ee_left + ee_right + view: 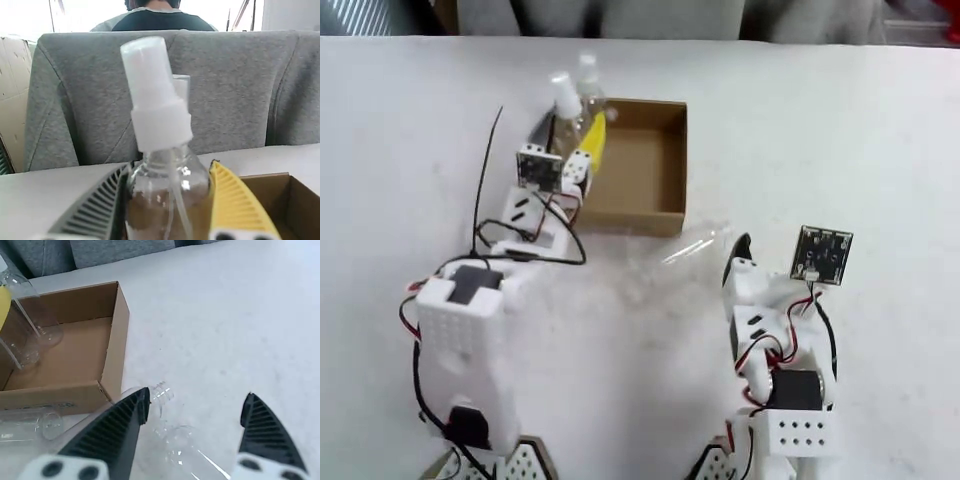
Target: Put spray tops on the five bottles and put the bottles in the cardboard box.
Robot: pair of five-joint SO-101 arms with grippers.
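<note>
Bottle [165,200] w/ white spray top [157,100] on stands upright, clamped btwn the grey and yellow fingers of the left claw [568,135]. It's at the left wall of the box [635,220]; can't tell if its base is inside or just over the rim. 2nd bottle [587,72], also capped, is just behind it on the far side, close enough that the two overlap in the left wrist view.

Box is open-topped brown cardboard, sitting mid-worktop btwn the two arms. Its front wall stands btwn the right claw [197,395] and the held bottle.

An uncapped bottle [172,440] lies on its side near the box's front right corner, open neck away from the box. The right claw is over it w/ fingers wide apart, one to each side; contact can't be made out. Another clear bottle [30,422] lies along the box's front wall, just beside it.

A black cable [485,170] from the left arm arcs up left of the box.

Worktop [840,120] is plain white. A grey sofa back [240,85] runs along its far edge, w/ a cardboard sheet [12,100] next to it.
</note>
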